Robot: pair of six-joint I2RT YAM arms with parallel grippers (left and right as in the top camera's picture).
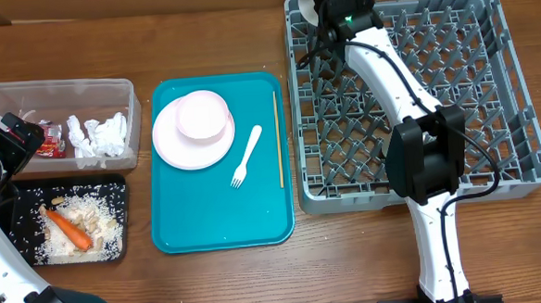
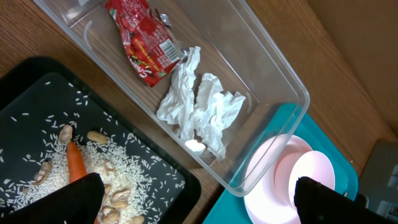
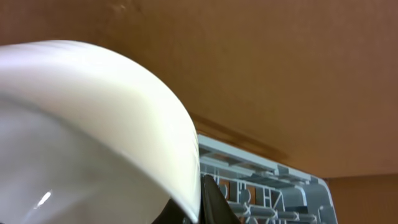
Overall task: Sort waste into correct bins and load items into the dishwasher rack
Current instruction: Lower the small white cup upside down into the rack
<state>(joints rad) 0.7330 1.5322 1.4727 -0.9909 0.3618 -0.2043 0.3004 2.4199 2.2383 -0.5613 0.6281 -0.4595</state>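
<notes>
Waste appears sorted: carrot [image 1: 71,232] and rice [image 1: 98,214] in black tray [image 1: 21,196], wrapper [image 2: 144,43] and tissue [image 1: 103,137] in clear tub [image 1: 58,86], left gripper [image 1: 15,139] spread open above. Plate [image 1: 173,143], stacked bowl [image 1: 202,115], fork [image 1: 247,156] and chopstick [image 1: 278,137] await loading on teal tray [image 1: 218,219]. Right gripper [image 1: 324,19] clamps a white bowl [image 3: 93,137] at the rack's [image 1: 490,94] far corner.

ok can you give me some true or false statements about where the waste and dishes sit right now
1. The carrot lies in the black tray. True.
2. The red wrapper is on the teal tray. False: it is in the clear tub.
3. The fork lies on the teal tray beside the plate. True.
4. The left gripper holds the tissue. False: it is open and empty; the tissue lies in the tub.
5. The right gripper holds a white bowl at the rack. True.
</notes>
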